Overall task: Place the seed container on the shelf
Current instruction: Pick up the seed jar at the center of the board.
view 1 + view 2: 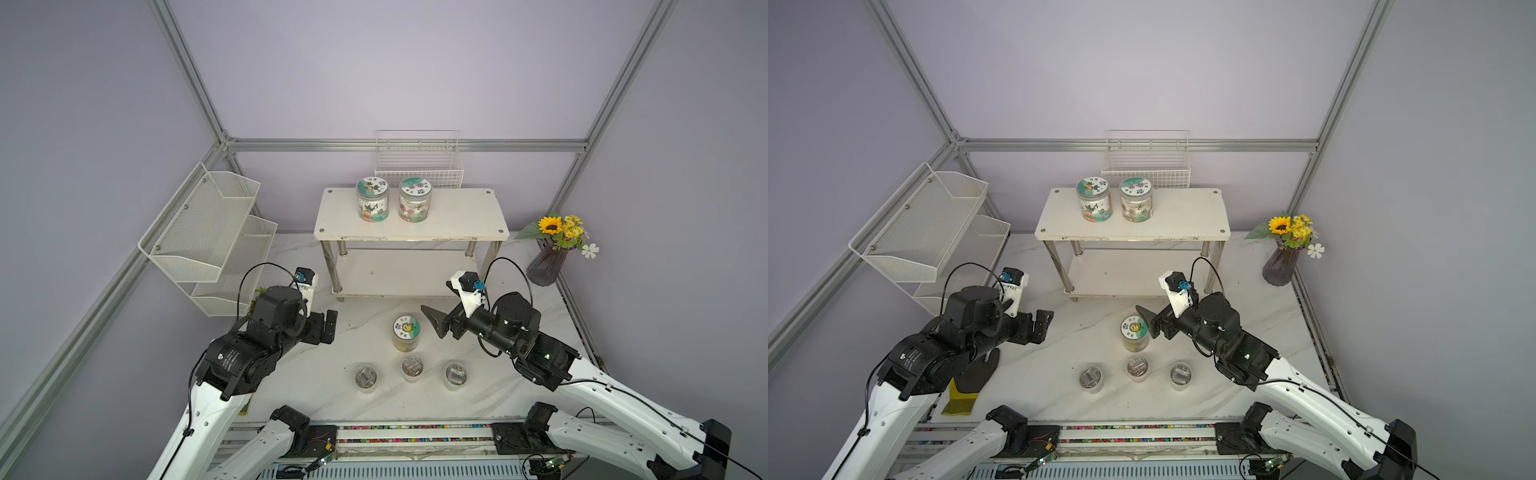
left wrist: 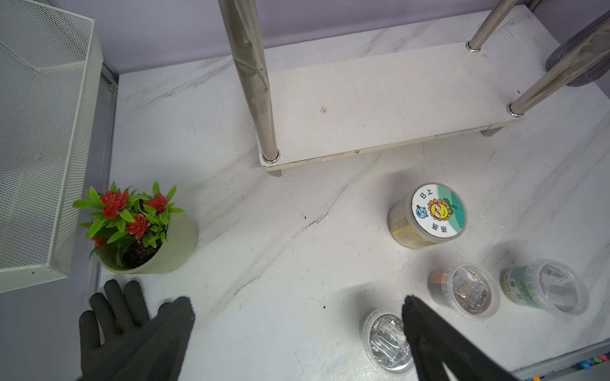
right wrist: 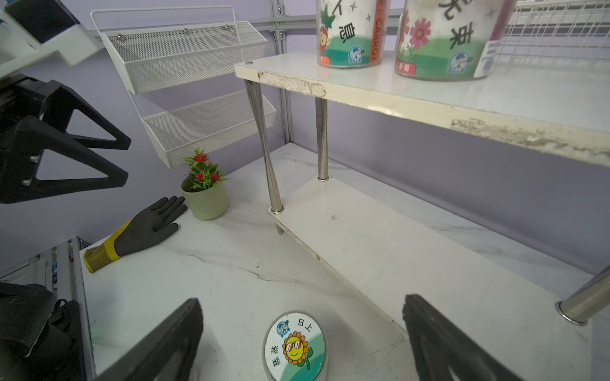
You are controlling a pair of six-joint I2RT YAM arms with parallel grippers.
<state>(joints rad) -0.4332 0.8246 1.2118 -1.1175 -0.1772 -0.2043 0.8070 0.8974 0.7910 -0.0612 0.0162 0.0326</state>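
Right tool [image 1: 432, 322] spread beside sunflower-lidded seed container [image 1: 406, 332].

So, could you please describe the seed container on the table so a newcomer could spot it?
Find the white two-tier shelf with chrome legs at the back of the marble table. In front of its lower board, behind a row of three small clear tubs, stands a taller clear cylindrical jar. Only its white-and-green lid bears a sunflower in sunglasses.
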